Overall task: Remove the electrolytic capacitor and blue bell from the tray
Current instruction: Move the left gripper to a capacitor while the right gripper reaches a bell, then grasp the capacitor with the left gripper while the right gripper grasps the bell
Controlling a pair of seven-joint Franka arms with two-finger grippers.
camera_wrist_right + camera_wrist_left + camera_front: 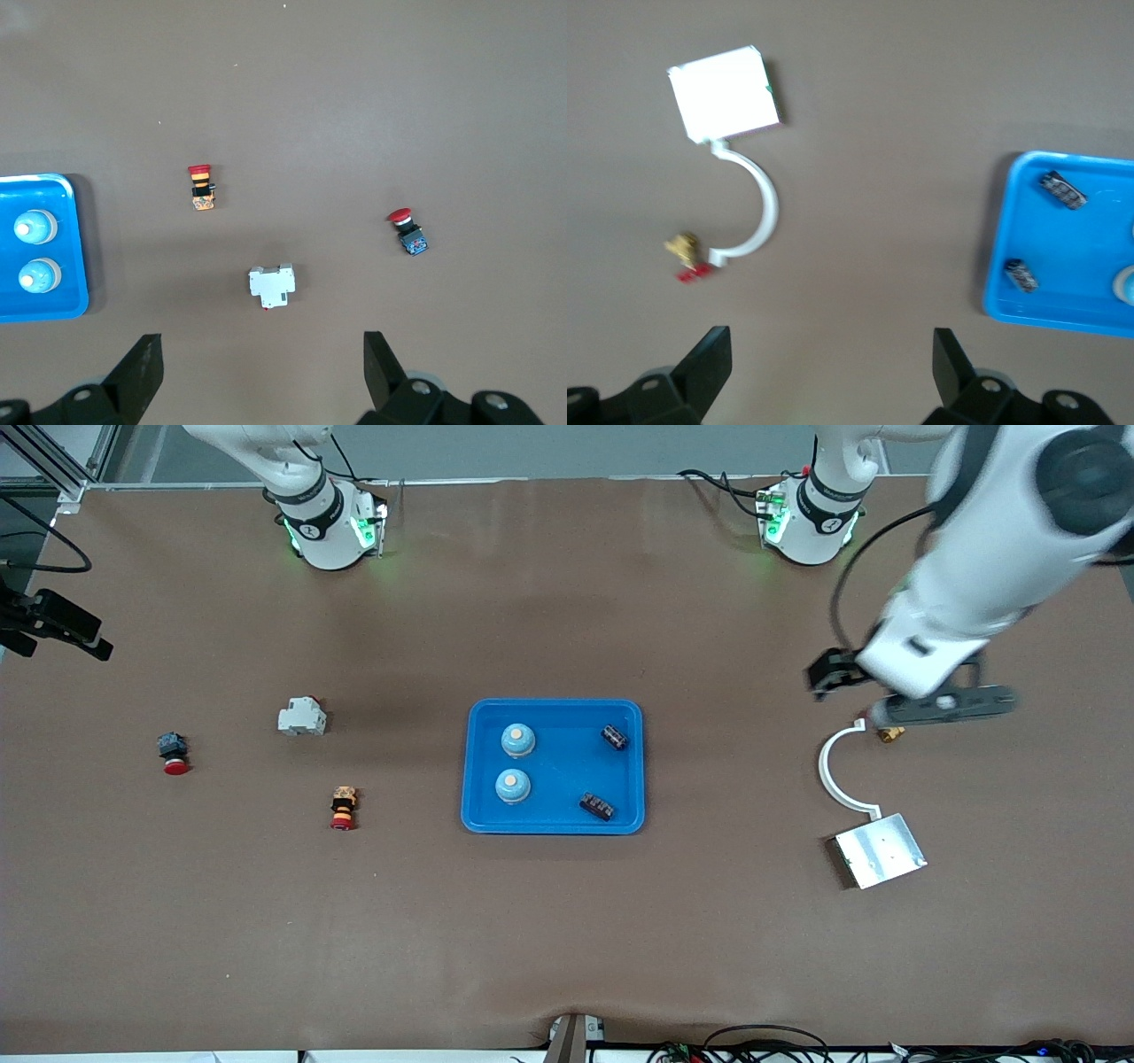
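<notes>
A blue tray (554, 705) lies mid-table. In it are two light blue dome bells (518, 739) (513, 785) and two black capacitors (615, 736) (597, 806). My left gripper (939, 707) is open and empty, up over the table at the left arm's end, beside a small brass part (890, 733). The left wrist view shows its open gripper (831, 341), the tray (1010, 301) and both capacitors (1062, 189) (1021, 274). My right gripper (263, 345) is open and empty, high over a white breaker (271, 286); it is at the left edge of the front view. Both bells (34, 227) (37, 276) show in its view.
Toward the right arm's end lie the white breaker (302, 716), a red button on a dark base (173, 751) and a red, orange and black button (343, 807). Toward the left arm's end lie a white curved piece (833, 766) and a silver plate (880, 850).
</notes>
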